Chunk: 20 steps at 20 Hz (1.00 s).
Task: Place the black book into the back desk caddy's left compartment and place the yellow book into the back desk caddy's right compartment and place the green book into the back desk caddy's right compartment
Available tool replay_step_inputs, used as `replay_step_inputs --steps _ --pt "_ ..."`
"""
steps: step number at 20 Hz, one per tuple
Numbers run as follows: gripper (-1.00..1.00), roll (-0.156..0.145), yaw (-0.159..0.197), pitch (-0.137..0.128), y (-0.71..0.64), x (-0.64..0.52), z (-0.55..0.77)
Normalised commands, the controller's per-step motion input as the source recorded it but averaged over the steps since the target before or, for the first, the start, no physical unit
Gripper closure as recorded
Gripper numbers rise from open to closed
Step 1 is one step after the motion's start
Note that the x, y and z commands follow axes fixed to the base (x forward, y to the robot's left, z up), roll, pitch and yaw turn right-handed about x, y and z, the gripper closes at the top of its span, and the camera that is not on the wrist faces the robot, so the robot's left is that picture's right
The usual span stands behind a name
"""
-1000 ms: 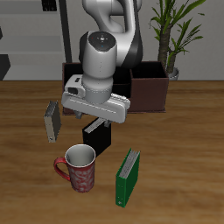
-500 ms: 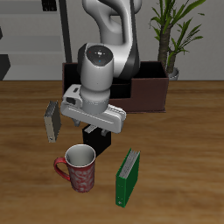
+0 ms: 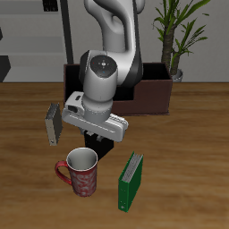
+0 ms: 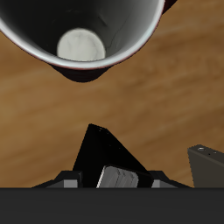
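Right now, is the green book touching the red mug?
Apart. The exterior view shows bare table between the green book and the red mug.

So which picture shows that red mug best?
The exterior view: the whole mug shows there, handle and patterned side, standing in front of the gripper. The wrist view looks down into it, showing just the rim and pale inside.

Mug (image 3: 80, 172) at the table's front, one book (image 3: 131, 182) beside it, caddy (image 3: 150, 91) farther back.
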Motion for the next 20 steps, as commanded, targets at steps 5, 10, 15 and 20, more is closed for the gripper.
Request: replay_step_inputs --steps 5,10,15,20 --pt "1.0 -0.021 0.008 -0.024 -0.08 -0.14 0.4" --pt "1.0 -0.026 0.042 -0.035 -0.12 -0.2 0.75" --pt "1.0 -0.018 0.104 -0.064 -0.18 -0.53 1.19" --pt "1.0 -0.036 0.1 -0.084 -0.2 -0.55 0.65"
